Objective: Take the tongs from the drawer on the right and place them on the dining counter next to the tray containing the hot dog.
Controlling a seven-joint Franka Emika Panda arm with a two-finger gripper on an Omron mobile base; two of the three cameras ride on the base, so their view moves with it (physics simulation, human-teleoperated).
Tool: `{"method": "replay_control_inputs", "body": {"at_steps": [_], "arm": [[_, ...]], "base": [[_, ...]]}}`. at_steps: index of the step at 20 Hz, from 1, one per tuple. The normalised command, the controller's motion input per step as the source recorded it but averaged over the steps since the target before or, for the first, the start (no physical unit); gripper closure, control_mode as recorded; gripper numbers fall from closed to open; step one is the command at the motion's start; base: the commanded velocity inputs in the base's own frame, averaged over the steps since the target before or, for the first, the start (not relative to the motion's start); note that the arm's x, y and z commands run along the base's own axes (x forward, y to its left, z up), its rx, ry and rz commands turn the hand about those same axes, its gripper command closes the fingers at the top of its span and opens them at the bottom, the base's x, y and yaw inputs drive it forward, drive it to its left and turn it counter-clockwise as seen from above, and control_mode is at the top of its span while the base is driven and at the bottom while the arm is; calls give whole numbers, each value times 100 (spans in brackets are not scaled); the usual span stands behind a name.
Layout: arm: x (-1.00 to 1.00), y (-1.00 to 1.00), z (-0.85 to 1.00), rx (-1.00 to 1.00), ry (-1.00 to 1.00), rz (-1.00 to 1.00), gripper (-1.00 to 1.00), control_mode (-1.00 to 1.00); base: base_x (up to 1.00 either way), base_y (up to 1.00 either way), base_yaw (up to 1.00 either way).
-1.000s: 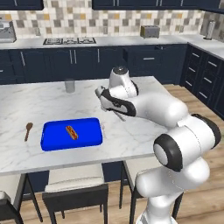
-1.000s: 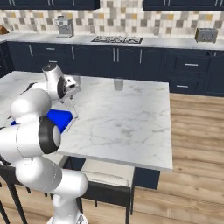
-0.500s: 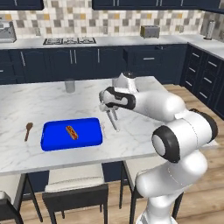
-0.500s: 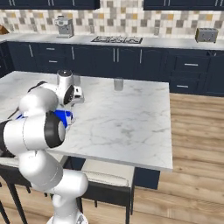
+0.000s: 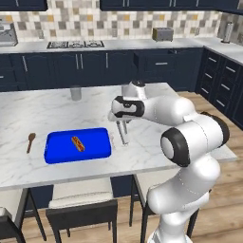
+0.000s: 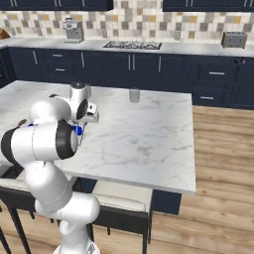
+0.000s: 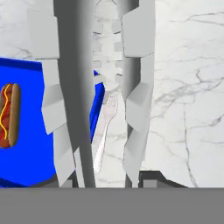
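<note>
A wooden spoon point(image 5: 31, 140) lies on the marble, a grey cup point(image 5: 76, 92) stands farther back, and a toaster point(image 5: 163, 34) and stove point(image 5: 75, 44) sit along the rear worktop.

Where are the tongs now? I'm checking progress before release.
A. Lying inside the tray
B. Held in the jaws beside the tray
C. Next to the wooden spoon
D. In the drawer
B: the tongs hang from the gripper, just right of the tray over the counter.
</note>
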Motion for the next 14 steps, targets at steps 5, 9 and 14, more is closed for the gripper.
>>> {"method": "replay_control_inputs", "body": {"at_steps": [5, 9, 14], "arm": [[21, 0, -5, 0, 14, -19, 100, -100], [15, -3, -21, 0, 10, -14, 100, -100], [14, -3, -28, 0, 4, -3, 100, -100]], "base": [[0, 0, 0], [0, 0, 0], [0, 0, 0]]}}
